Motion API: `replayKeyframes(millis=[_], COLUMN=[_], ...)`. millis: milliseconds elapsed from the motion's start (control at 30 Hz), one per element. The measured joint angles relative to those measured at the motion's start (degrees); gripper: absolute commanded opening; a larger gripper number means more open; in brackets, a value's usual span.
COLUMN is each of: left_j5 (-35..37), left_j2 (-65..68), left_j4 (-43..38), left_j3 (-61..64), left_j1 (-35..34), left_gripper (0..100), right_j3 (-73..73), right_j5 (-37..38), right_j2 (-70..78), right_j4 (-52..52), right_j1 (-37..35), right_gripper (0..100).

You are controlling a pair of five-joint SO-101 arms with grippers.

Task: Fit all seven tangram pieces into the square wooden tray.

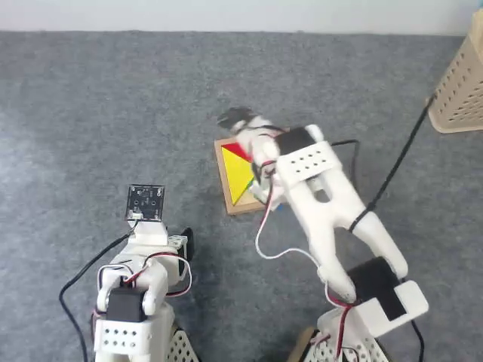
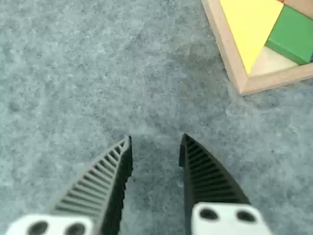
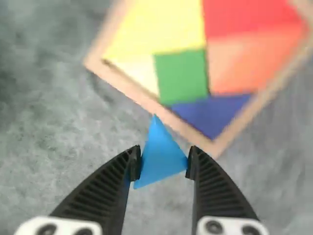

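The square wooden tray lies mid-table under my right arm. It holds yellow, green, red, orange and dark blue pieces. A bare pale patch sits beside the green square, near one corner. My right gripper is shut on a light blue triangle, held just outside the tray's near rim. My left gripper stands open over bare carpet, short of the tray corner. Seen from above, it is at the lower left.
A perforated beige basket stands at the far right edge. Grey carpet covers the table, with open room left of the tray. The right arm's body and loose cables cover the tray's right side.
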Motion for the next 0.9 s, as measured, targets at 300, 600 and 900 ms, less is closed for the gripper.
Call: replayKeyframes(millis=[300,600,900], left_j5=[0.0,0.0,0.0], left_j2=[0.0,0.0,0.0], left_j4=[0.0,0.0,0.0], left_j3=[0.0,0.0,0.0], left_j1=[0.0,0.0,0.0], left_gripper=[15,15,15], right_j3=[-5.45,-16.62,-19.43], right_j5=[12.57,23.65,27.96], right_j2=[10.99,23.3,26.64], right_j4=[-3.52,-0.88,-0.7], right_j1=[-2.37,-2.37,-2.29], right_gripper=[12.2,12.3,12.4])
